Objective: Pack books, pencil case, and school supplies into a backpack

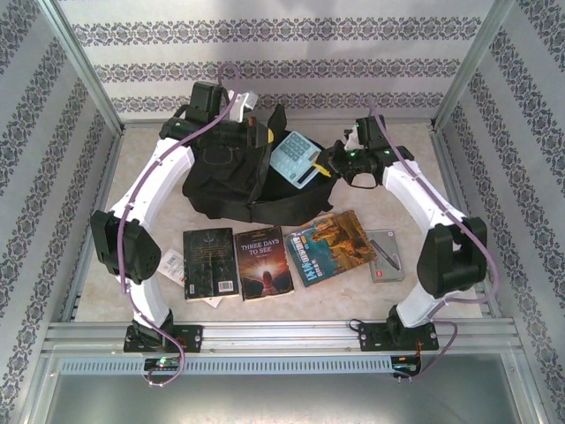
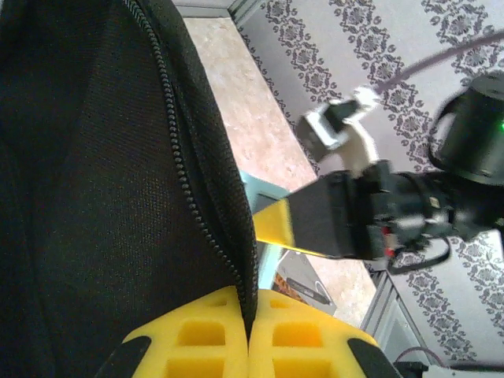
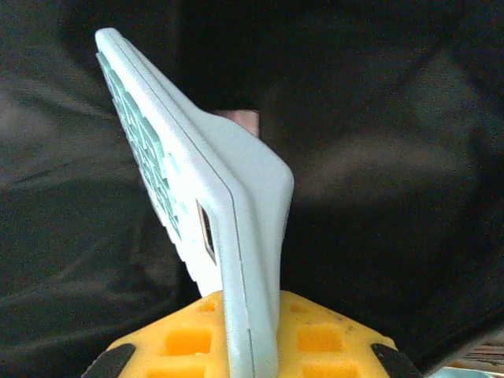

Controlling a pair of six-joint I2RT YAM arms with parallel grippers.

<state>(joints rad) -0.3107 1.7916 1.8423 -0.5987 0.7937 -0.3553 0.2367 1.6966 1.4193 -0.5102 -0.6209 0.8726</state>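
The left gripper (image 2: pixel 250 319) is clenched on the zip edge of the backpack (image 1: pixel 221 181), lifting its mouth. That lip wants to be held high and steady. The light blue calculator (image 3: pixel 236 220) hangs over the opening at the bag's right side, pinched by its near end in the right gripper (image 3: pixel 246 339). Feed it in end-first and release well inside. Its long axis runs out from the fingers, free end toward the dark interior, button face seemingly leftward.

A beige marbled table (image 1: pixel 353 302) stands between floral-striped wallpaper walls (image 1: pixel 291 66), with a metal frame rail (image 1: pixel 282 334) in front.
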